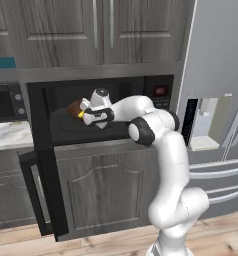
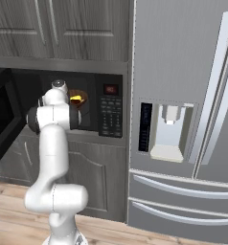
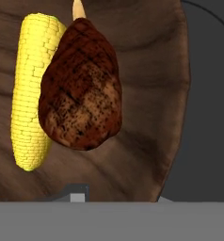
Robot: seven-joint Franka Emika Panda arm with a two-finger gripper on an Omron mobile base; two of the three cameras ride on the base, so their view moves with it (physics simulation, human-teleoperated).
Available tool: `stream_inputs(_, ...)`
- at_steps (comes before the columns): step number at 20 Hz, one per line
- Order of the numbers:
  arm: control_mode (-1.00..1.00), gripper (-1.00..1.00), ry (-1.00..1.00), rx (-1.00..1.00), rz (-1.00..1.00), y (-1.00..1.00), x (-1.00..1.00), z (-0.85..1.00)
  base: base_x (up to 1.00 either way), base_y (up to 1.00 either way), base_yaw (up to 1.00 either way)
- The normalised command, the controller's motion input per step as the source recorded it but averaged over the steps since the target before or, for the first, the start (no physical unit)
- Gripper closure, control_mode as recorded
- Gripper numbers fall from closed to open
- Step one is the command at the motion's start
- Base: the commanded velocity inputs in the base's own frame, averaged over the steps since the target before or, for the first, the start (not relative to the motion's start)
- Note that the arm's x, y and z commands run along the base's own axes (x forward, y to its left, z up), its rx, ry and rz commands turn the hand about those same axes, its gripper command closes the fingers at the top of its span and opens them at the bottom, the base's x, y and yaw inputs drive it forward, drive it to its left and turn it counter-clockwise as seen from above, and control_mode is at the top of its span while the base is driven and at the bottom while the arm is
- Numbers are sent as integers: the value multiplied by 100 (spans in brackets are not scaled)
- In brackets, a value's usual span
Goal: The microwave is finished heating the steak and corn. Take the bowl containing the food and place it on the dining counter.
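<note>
1. Microwave [image 1: 91, 112]: a wide black appliance set under grey wall cabinets [image 1: 91, 30]; its door [image 1: 43, 165] hangs swung open to the left, and the button panel [image 2: 109, 115] with a small red display sits on its right side.
2. Arm and gripper [image 1: 86, 111]: the white arm reaches from the lower right of the left base view into the microwave's cavity, the hand held low over the food.
3. Bowl [image 3: 147, 70]: shallow, brown and wood-grained, it rests on the dark floor of the cavity; in the hand view its rim curves down the right side, close below the camera.
4. Steak [image 3: 81, 89]: a dark reddish-brown piece with grill marks, lying in the bowl.
5. Corn [image 3: 31, 89]: a bright yellow cob lying in the bowl, touching the steak along one side.
6. Jaws: the finger tips sit at the near rim of the bowl, but whether they are closed on it cannot be told.
7. Refrigerator [image 2: 183, 95]: a steel-grey unit with a dispenser, standing just right of the microwave.
</note>
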Motion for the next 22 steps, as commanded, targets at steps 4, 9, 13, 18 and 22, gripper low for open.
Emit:
stream_inputs(4, -100, 100, 0, 0, 0, 0, 0, 0, 0, 0, 0)
stream_inputs(9, -100, 100, -2, 0, 0, -5, -34, 0, 0, 0, 0)
stream_inputs(13, -100, 100, -15, 1, 0, -15, -94, 0, 0, 0, 0)
stream_inputs(18, -100, 100, -24, 1, 0, -15, -100, 0, 0, 0, 0)
stream_inputs(22, -100, 100, -23, 4, 0, -14, -100, 27, 0, 0, 0)
